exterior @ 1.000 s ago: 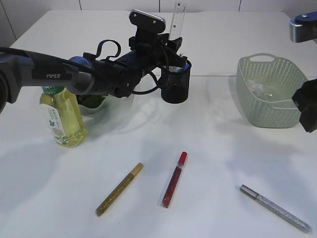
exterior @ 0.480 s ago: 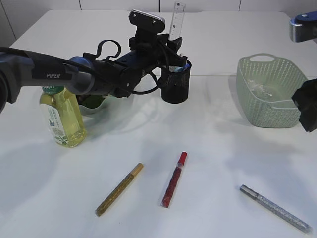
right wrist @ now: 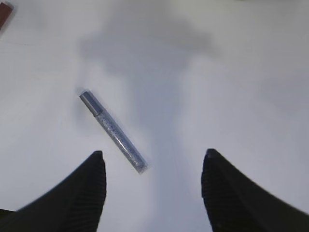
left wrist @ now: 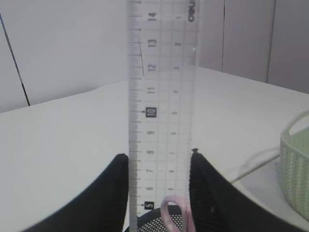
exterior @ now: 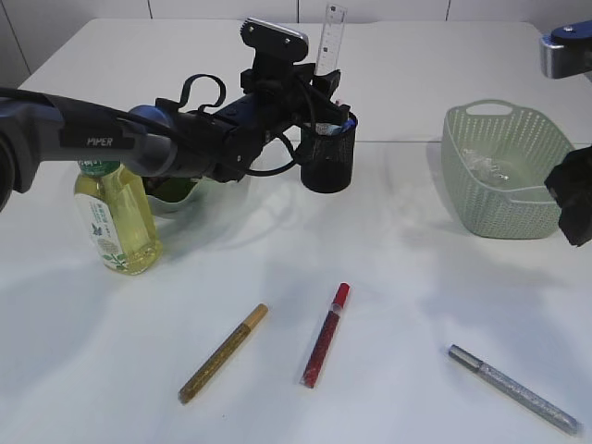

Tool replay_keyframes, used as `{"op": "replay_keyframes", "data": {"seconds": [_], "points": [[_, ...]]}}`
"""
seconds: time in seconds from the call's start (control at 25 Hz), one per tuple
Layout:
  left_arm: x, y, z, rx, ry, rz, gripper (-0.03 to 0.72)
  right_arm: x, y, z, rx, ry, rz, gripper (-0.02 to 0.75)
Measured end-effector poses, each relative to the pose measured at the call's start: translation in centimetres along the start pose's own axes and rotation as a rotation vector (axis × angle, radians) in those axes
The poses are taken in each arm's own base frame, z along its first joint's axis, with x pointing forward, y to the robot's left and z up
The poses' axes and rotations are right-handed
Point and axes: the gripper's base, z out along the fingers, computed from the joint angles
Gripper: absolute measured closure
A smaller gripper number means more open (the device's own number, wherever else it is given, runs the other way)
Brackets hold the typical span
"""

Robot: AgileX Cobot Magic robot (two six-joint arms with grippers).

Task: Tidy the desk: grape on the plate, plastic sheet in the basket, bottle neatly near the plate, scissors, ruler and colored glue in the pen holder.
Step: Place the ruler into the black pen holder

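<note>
The left arm (exterior: 111, 139) is a dark, rounded tube with a glossy black and grey shell. The word "PIPER" is printed on it in small white letters. Towards its wrist the shell shows a blue-tinted joint ring. Thin black cables loop above and below the wrist. A small black camera with a silver-grey top sits on a black bracket above the left tool (exterior: 319, 97). In the left wrist view, that tool's two fingers (left wrist: 108, 198) are matt black with curved outer edges. The right arm (exterior: 566, 51) shows a blue and grey housing at the edge, with a black block beneath. The right tool (right wrist: 152, 193) has two black fingers with finely ribbed surfaces.
</note>
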Motion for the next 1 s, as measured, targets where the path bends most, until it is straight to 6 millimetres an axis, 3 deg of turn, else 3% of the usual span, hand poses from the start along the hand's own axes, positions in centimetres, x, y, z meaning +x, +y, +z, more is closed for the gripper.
{"op": "replay_keyframes", "data": {"seconds": [1.0], "points": [[0.00, 0.00, 0.00, 0.000, 0.000, -0.006, 0.367, 0.00, 0.00, 0.00, 0.000, 0.000, 0.000, 0.248]]}}
